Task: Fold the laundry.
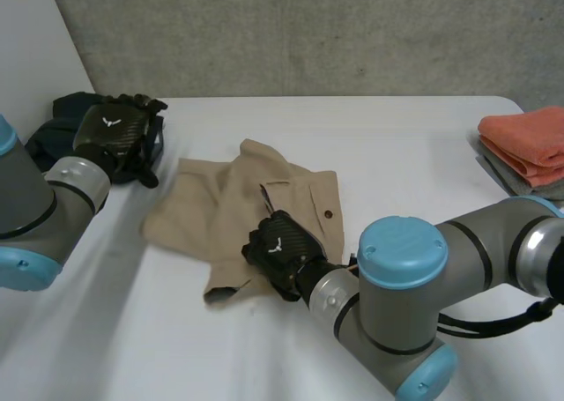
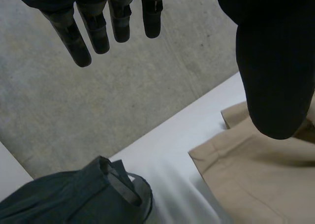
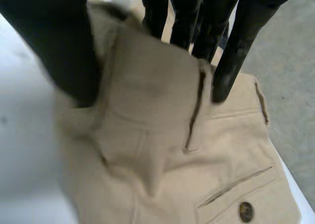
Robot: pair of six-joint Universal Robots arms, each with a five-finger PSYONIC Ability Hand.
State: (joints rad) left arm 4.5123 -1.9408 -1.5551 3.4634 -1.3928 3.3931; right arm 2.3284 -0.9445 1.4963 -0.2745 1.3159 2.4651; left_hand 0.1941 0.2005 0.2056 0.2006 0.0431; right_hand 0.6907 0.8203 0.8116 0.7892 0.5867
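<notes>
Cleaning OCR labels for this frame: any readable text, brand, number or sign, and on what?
No words or numbers can be read.
Back of the left hand: a white winged emblem, no letters.
Back of the right hand: the same emblem, no letters.
The button on the beige shorts: any marking is too small to read.

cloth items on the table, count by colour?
beige garment: 1
dark garment: 1
orange towel: 1
grey cloth under the orange towel: 1
Total: 4
</notes>
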